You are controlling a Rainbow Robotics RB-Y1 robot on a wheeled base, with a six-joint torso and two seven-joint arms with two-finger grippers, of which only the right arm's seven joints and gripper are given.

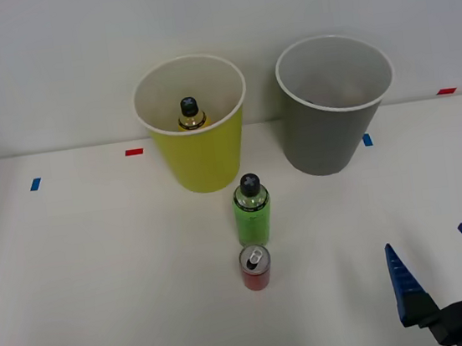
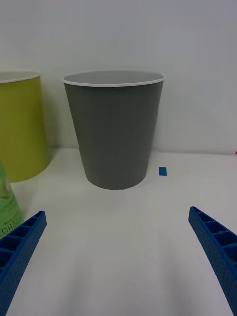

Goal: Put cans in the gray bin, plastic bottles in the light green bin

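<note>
White tabletop point(image 1: 99, 265) in front of you: small red drink can point(image 1: 255, 268) just beside the green-labelled black-capped plastic bottle point(image 1: 252, 211); your right gripper point(image 1: 449, 268) sits spread wide, holding nothing, facing the dark gray tapered bin point(image 1: 327, 127).

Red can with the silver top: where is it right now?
In the front view, the small red drink can stands on the white table, directly in front of the green-labelled black-capped bottle, left of the open right gripper.
</note>
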